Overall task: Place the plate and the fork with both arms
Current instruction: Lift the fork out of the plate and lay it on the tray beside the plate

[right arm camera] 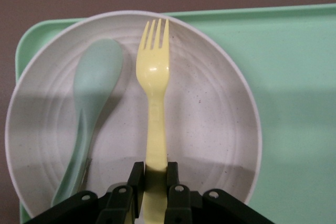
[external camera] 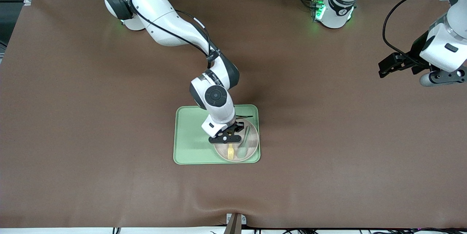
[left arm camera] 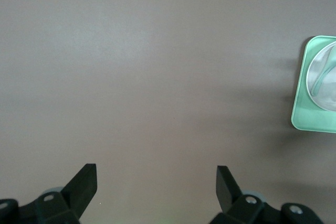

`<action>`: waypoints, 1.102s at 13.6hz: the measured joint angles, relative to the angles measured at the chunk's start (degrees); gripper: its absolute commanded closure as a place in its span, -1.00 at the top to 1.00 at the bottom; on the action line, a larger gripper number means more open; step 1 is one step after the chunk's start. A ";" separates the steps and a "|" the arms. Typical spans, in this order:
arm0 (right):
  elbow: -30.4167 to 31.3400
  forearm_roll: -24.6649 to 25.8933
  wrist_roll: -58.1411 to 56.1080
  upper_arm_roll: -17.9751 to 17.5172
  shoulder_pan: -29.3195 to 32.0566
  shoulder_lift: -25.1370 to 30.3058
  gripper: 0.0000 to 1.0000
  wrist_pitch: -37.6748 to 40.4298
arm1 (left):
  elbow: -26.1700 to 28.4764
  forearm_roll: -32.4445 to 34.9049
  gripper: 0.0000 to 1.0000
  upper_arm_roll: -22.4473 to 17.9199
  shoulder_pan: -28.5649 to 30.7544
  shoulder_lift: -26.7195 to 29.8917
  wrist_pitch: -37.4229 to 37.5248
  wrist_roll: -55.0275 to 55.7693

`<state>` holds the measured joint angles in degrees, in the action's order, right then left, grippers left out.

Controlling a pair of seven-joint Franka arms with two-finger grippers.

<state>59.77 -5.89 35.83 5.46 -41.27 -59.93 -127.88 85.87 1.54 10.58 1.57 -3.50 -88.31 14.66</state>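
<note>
Two items matter here, and I judge only the plate close to placed. The plate sits on the green tray, in the tray's corner toward the left arm's end of the table and nearer the front camera. The fork lies over the plate's inside, tines toward the front camera, with a grey-green spoon lying beside it in the same plate.

My right gripper is down over the plate, its jaws closed on the fork's handle. From the right wrist view I cannot tell whether the fork's head still rests on the plate or hangs just above it.

My left gripper hangs over bare table at the left arm's end, well apart from the tray, jaws spread wide and holding nothing. That arm is waiting.

So, as I read it: the plate looks set down, and the fork is gripped but not yet brought to its spot. What I think is left is to carry the fork off the plate onto the tray beside it and release the handle without nudging the spoon.
</note>
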 measured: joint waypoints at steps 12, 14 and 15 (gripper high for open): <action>4.21 -0.04 -6.87 0.45 8.05 6.88 -0.84 9.97 | 0.10 0.00 1.00 -0.09 0.01 0.00 0.00 0.00; 8.77 -0.04 -8.28 0.49 8.37 7.75 -0.84 5.82 | 0.20 0.00 1.00 -0.09 0.01 0.00 0.00 0.00; 11.11 -0.03 -8.76 0.51 8.42 8.06 -0.84 3.83 | 0.25 0.00 1.00 -0.09 0.01 0.00 0.00 0.00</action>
<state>70.88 -5.92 27.08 5.96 -32.85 -51.87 -124.05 86.12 1.54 10.48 1.58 -3.51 -88.31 14.66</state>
